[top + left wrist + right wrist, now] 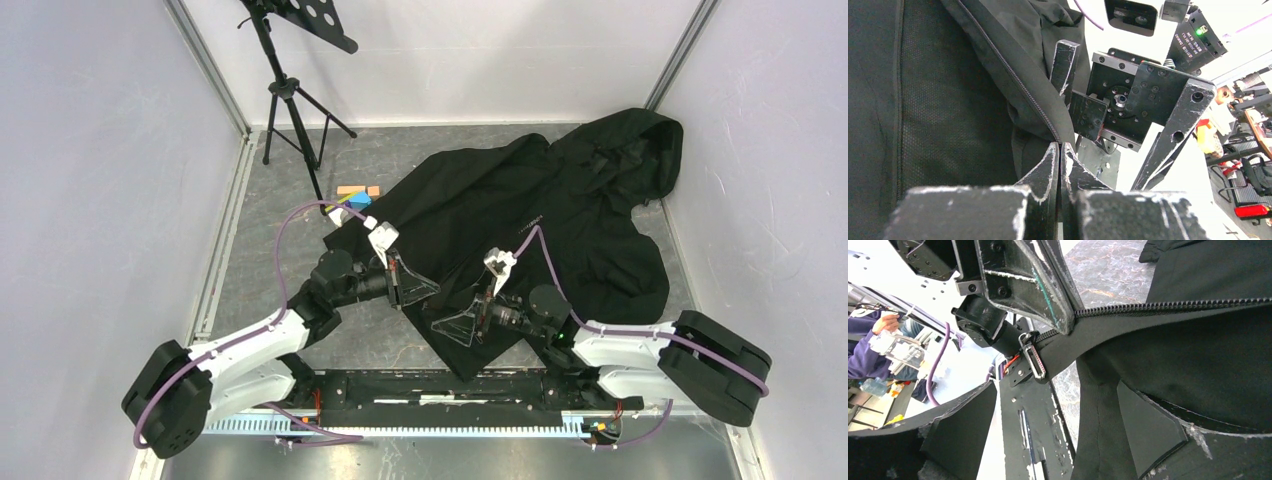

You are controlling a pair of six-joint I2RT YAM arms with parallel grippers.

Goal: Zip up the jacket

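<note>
Pinching jacket (pixel 560 210) edge, left tool (pixel 1060 148).

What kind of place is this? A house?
Probably a robot lab's test booth, not a home: two robot arms bolted to a table, plain white walls and a tripod stand.

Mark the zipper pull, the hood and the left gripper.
zipper pull (pixel 1033 359): right wrist view, metal tab.
hood (pixel 640 148): top external view, its crown.
left gripper (pixel 1060 148): left wrist view, between closed fingertips.
</note>
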